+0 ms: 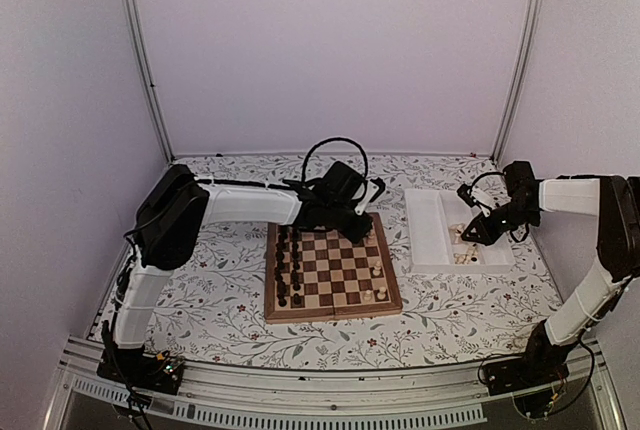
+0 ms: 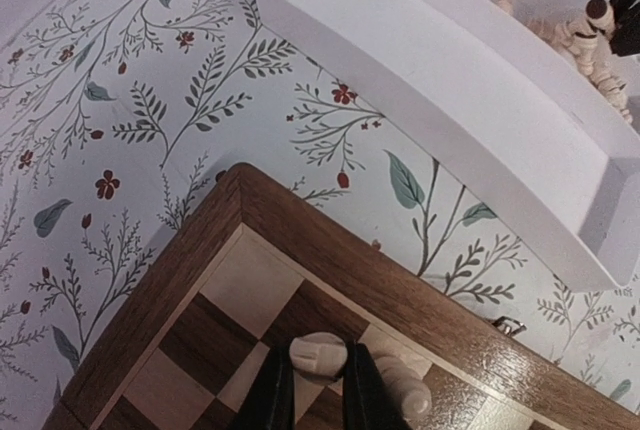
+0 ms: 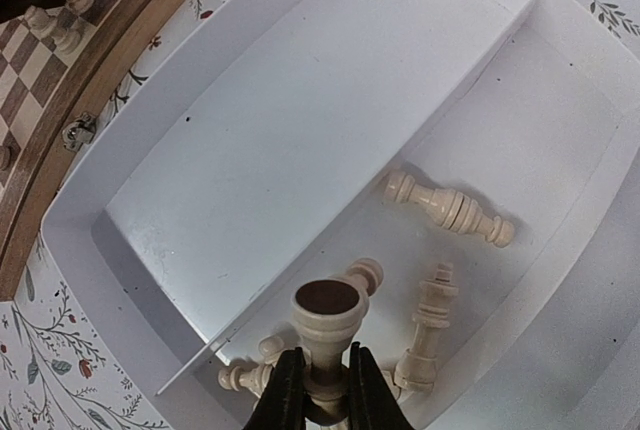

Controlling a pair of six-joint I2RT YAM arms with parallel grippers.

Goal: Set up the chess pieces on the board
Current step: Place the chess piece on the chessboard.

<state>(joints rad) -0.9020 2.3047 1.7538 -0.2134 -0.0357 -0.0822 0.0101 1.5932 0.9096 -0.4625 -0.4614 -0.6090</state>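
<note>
The board (image 1: 330, 302) lies mid-table, with dark pieces along its left side and a few cream chess pieces (image 1: 377, 272) near its right edge. My left gripper (image 1: 352, 218) hangs over the board's far right corner, shut on a cream piece (image 2: 318, 353). Another cream piece (image 2: 411, 391) stands right beside it. I cannot tell whether the held piece touches the board (image 2: 150, 310). My right gripper (image 3: 325, 378) is over the white tray (image 3: 330, 120), shut on a cream piece (image 3: 328, 315) whose base faces the camera. Several cream pieces (image 3: 452, 209) lie loose beneath it.
The white ridged tray (image 1: 432, 220) sits just right of the board, its left half bare and its right trough holding the loose pieces (image 1: 462, 250). A small metal clasp (image 2: 508, 326) sticks out of the board's rim. Flowered cloth (image 1: 220, 300) covers the table.
</note>
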